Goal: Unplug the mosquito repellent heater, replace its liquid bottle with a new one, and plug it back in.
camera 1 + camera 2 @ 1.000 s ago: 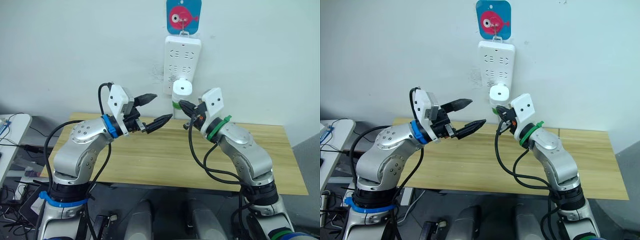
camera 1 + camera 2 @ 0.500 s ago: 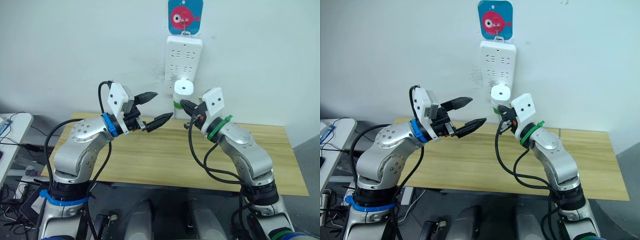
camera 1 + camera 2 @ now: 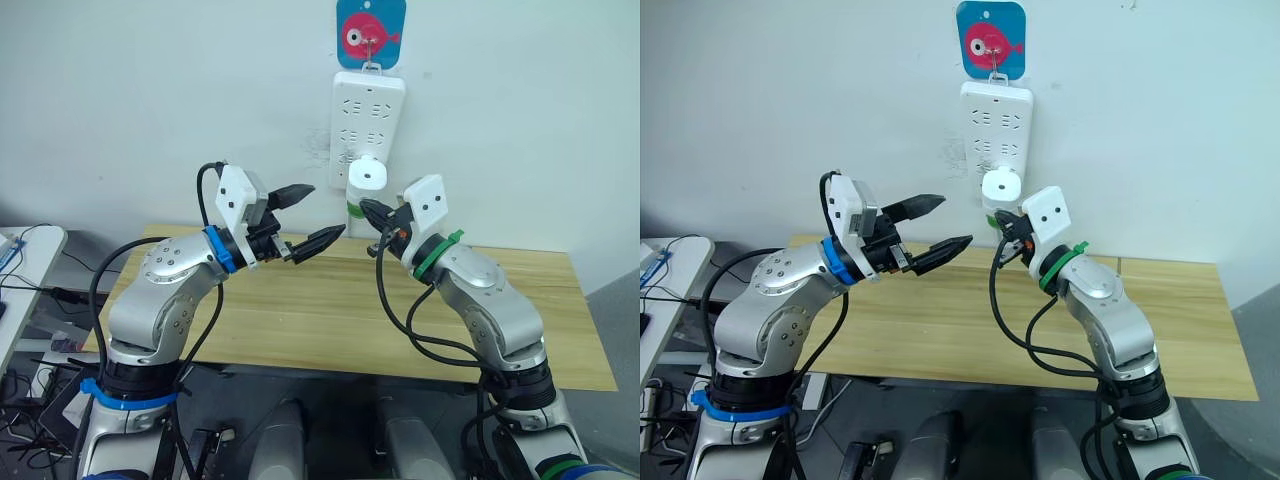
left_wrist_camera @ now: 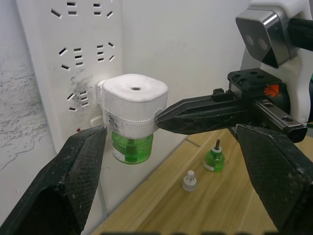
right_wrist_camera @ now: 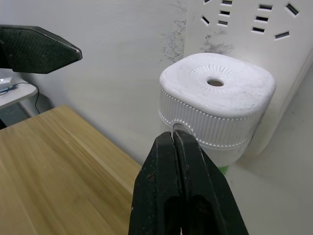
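Observation:
The mosquito repellent heater [image 3: 368, 175], white with a round dimple, is plugged into the wall power strip [image 3: 367, 110]. Its green liquid bottle [image 4: 131, 147] hangs under it. My right gripper [image 3: 364, 211] is shut, with nothing between its fingers. Its tip [image 5: 172, 138] touches the heater's [image 5: 217, 95] ribbed lower edge from the side. My left gripper [image 3: 316, 214] is open, a short way left of the heater and pointing at it. In the left wrist view its fingers [image 4: 73, 181] frame the heater [image 4: 134, 105]. A second small green bottle [image 4: 213, 159] and a white cap [image 4: 189, 181] stand on the table below.
The wooden table [image 3: 330, 310] stands against the white wall under the strip. A blue hook plate with a pink fish [image 3: 369, 35] holds the strip up. At the far left there is a white side table [image 3: 25, 260] with cables.

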Action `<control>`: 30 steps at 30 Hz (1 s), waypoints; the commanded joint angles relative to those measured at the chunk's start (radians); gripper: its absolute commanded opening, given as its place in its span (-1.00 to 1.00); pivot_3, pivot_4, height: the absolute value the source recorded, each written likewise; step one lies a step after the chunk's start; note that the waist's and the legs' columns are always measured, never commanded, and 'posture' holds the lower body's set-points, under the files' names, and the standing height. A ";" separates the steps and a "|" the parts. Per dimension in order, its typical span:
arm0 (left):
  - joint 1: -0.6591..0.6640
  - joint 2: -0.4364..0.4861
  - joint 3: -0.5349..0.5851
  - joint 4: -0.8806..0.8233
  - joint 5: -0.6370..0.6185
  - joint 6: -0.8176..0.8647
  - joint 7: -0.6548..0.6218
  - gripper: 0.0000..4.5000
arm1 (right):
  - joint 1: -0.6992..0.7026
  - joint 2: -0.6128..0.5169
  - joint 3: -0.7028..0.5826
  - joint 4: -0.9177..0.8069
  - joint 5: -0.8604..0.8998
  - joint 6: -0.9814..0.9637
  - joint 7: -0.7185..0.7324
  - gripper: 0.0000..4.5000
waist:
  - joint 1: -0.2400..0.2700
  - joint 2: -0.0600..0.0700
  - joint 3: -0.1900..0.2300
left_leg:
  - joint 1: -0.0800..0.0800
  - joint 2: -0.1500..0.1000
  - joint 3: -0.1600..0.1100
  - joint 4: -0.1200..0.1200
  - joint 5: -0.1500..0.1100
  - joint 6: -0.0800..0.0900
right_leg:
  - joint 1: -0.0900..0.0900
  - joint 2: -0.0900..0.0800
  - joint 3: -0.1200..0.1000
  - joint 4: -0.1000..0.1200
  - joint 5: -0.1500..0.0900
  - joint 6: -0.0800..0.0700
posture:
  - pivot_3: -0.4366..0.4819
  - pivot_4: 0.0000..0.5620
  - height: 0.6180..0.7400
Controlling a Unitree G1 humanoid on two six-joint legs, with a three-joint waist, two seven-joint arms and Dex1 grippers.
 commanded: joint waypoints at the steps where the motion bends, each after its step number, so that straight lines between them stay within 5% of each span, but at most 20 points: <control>1: -0.011 0.016 0.019 -0.002 -0.002 -0.031 -0.007 1.00 | -0.007 -0.032 -0.036 -0.074 0.079 0.053 0.067 -0.98 | 0.000 0.000 0.000 | 0.000 0.000 0.000 0.000 0.000 0.000 | 0.000 0.000 0.000 0.000 0.000 0.000 | 0.06 -0.25 1.00; 12: -0.014 0.248 0.068 0.185 0.056 -0.058 -0.129 1.00 | 0.089 -0.370 -0.296 -0.175 0.378 0.136 0.389 -0.98 | 0.001 0.000 0.000 | 0.000 0.000 0.000 -0.013 0.000 0.000 | 0.000 0.000 -0.001 -0.012 0.000 0.000 | 0.11 -0.25 1.00; 15: -0.019 0.324 0.072 0.291 0.100 -0.119 -0.185 1.00 | 0.115 -0.497 -0.370 -0.103 0.383 0.066 0.511 -0.72 | 0.002 0.000 0.000 | 0.000 0.000 0.001 -0.013 0.000 0.000 | 0.000 0.000 -0.001 -0.013 0.000 0.000 | 0.12 -0.26 1.00; 25: -0.142 0.409 0.086 0.620 0.193 -0.301 -0.281 1.00 | 0.168 -0.712 -0.470 0.161 0.306 -0.158 0.702 0.90 | 0.005 0.000 0.000 | 0.000 -0.001 0.002 -0.013 0.000 0.000 | 0.000 0.000 -0.001 -0.014 0.000 0.000 | 0.11 -0.28 1.00; 30: -0.157 0.412 0.072 0.678 0.240 -0.375 -0.281 1.00 | 0.160 -0.718 -0.476 0.182 0.320 -0.161 0.697 0.99 | 0.002 0.000 0.000 | 0.001 0.000 0.002 -0.013 0.000 0.000 | 0.000 0.000 -0.001 -0.013 0.000 0.000 | 0.10 -0.32 1.00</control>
